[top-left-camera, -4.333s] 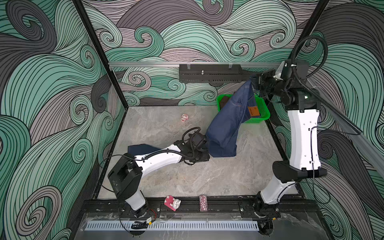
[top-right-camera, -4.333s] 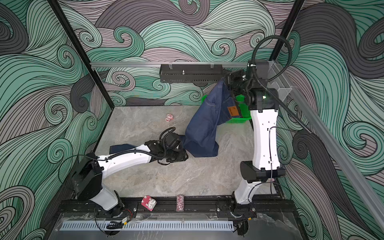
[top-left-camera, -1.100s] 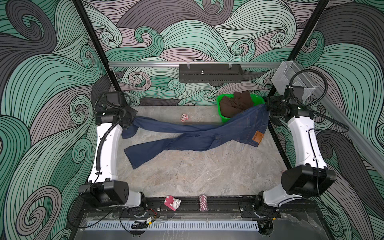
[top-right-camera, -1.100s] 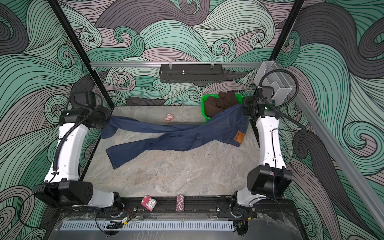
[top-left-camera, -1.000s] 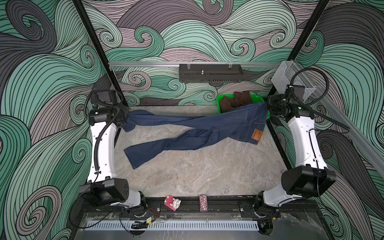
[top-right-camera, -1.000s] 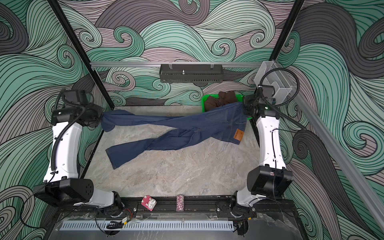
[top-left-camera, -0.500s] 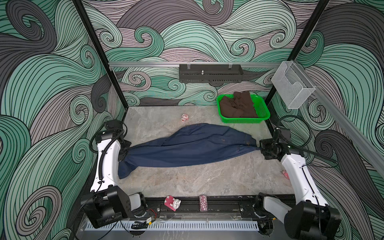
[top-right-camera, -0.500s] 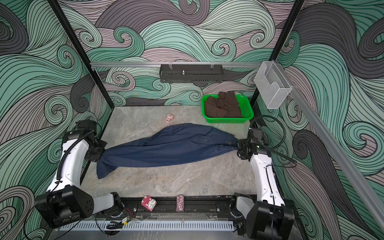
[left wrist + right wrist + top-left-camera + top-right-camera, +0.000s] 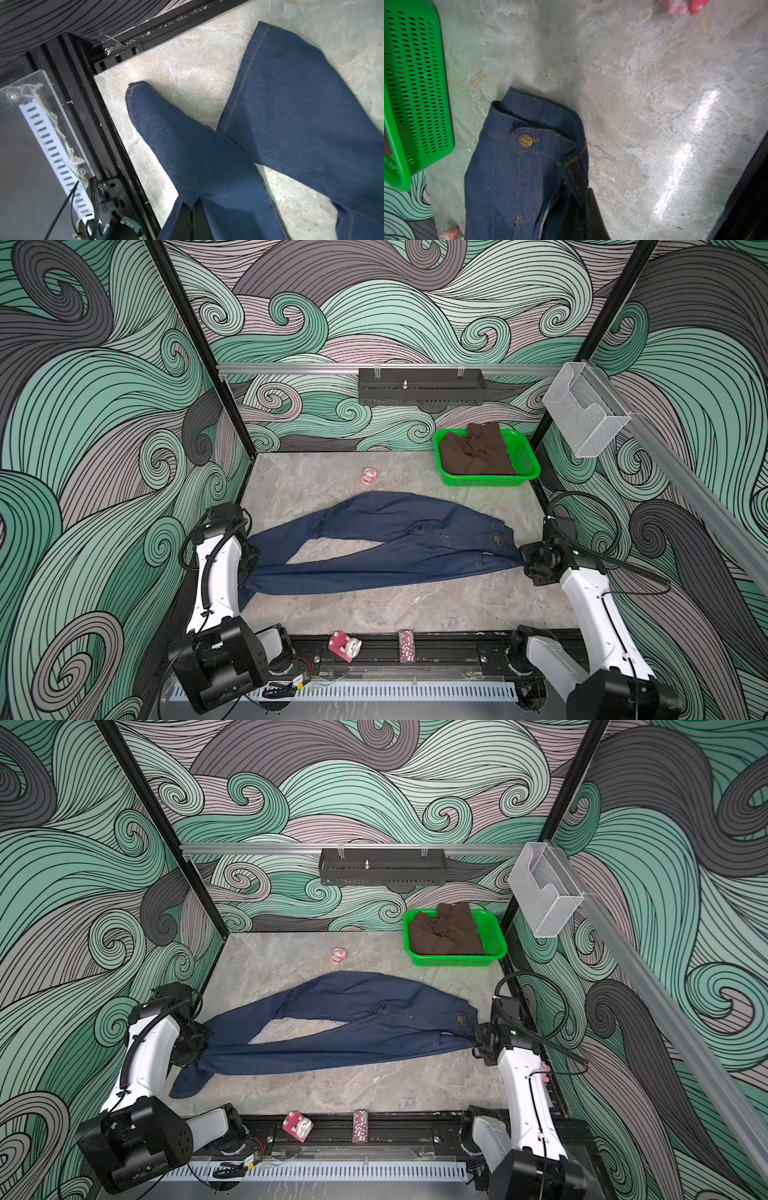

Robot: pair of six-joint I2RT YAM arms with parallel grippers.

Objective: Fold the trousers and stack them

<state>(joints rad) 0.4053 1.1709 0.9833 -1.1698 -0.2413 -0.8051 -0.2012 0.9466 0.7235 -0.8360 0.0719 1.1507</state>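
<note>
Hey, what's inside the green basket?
A crumpled dark brown garment fills the green basket. The basket's floor and anything beneath the garment are covered.

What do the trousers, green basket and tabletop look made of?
The trousers look like denim: dark blue, matte, diagonal weave, orange-brown stitching, brass-looking button. The green basket is probably moulded plastic: slightly glossy, regular slots in the wall. The tabletop has a veined grey stone look, polished, with glare; real stone or printed laminate, cannot tell.
</note>
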